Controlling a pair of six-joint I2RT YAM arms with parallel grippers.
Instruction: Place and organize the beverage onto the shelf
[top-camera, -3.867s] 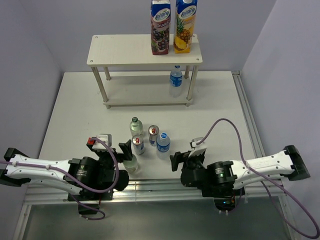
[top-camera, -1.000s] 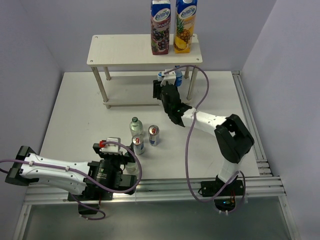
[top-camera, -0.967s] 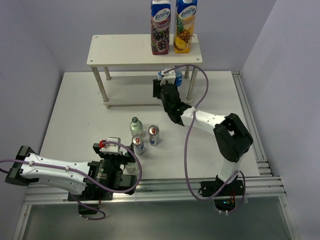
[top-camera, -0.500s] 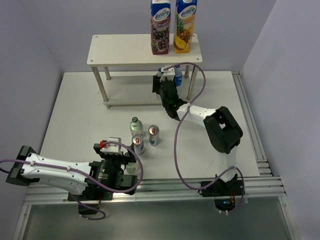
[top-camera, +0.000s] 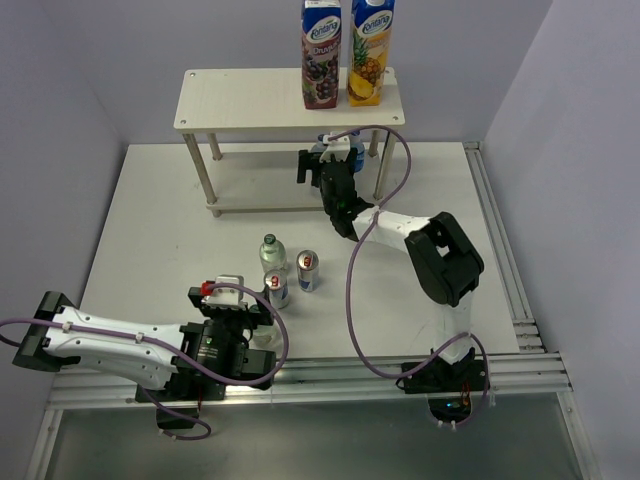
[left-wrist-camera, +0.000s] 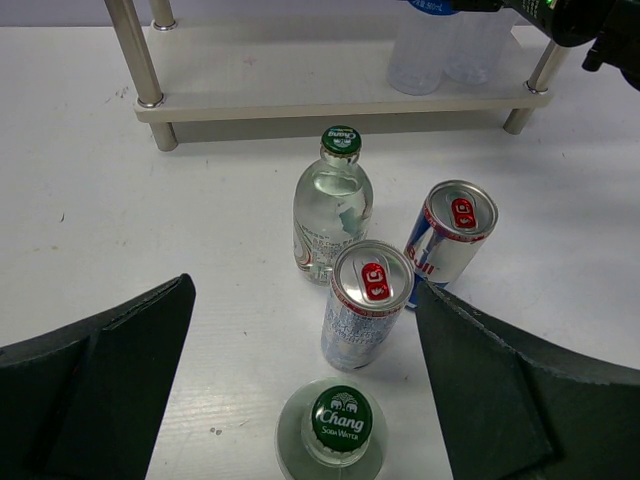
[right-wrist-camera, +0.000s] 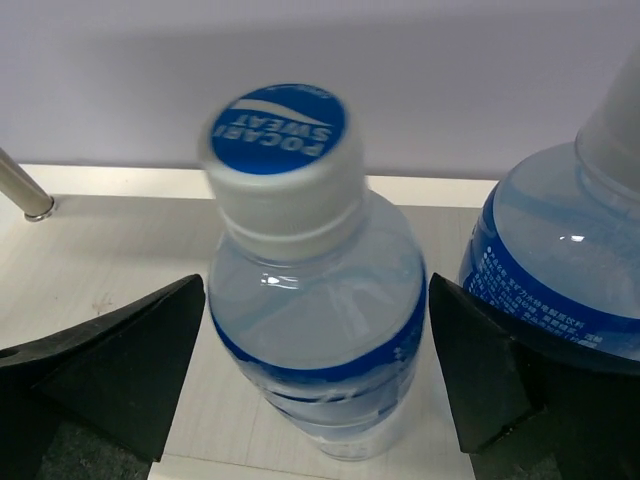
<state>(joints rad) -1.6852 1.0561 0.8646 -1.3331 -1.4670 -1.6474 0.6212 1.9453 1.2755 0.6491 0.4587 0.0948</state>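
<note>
The shelf (top-camera: 250, 100) stands at the back of the table. My right gripper (top-camera: 322, 166) reaches into its lower tier, open around a blue-capped water bottle (right-wrist-camera: 315, 290) that stands on the lower board with a small gap on each side. The second water bottle (right-wrist-camera: 560, 260) stands just to its right. My left gripper (left-wrist-camera: 302, 290) is open wide above a green-capped glass bottle (left-wrist-camera: 340, 428) near the front edge, not touching it. Ahead of it stand a can (left-wrist-camera: 368, 300), a second can (left-wrist-camera: 452, 240) and the other glass bottle (left-wrist-camera: 333, 205).
Two tall juice cartons (top-camera: 345, 50) stand on the right end of the shelf's top board. The shelf's thin posts (top-camera: 380, 175) flank the right gripper. A metal rail (top-camera: 500, 260) runs along the table's right side.
My right arm has carried a water bottle from the table to the shelf's lower tier, set it beside the first one and opened its jaws. The left gripper has barely moved.
</note>
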